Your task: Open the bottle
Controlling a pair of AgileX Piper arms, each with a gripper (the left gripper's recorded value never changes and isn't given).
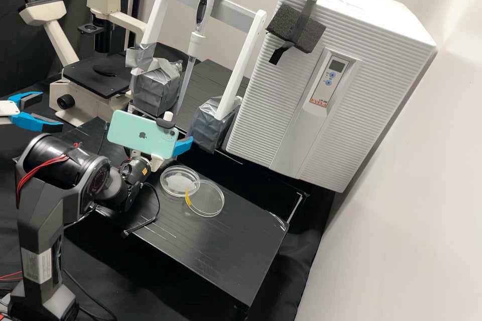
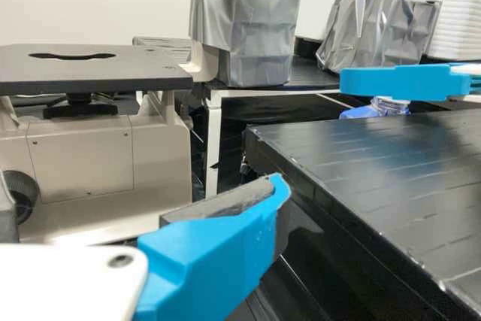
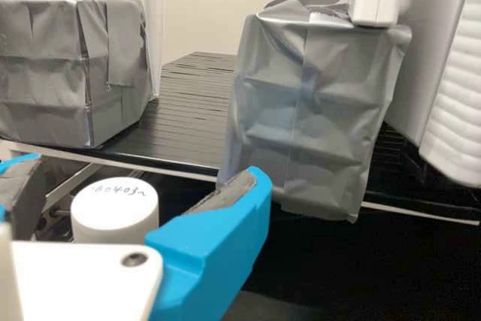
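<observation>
The bottle's white cap (image 3: 114,208) with handwriting on top stands between the fingers of my right gripper (image 3: 139,174), which is closed around the cap. In the high view the cap (image 1: 168,116) pokes up behind the mint phone (image 1: 143,133) mounted on that wrist, at the black platform's back left. The left wrist view shows the bottle (image 2: 387,105) under the right arm's blue finger (image 2: 406,80). My left gripper (image 1: 50,109) hangs open and holds nothing at the far left, off the platform, beside the microscope.
Two clear petri dishes (image 1: 179,180) (image 1: 206,198) lie on the black platform (image 1: 226,246) in front of the bottle. A microscope (image 1: 75,85), a pipette (image 1: 198,25) on a white stand with tape-wrapped feet (image 1: 155,83), and a large white machine (image 1: 326,75) crowd the back.
</observation>
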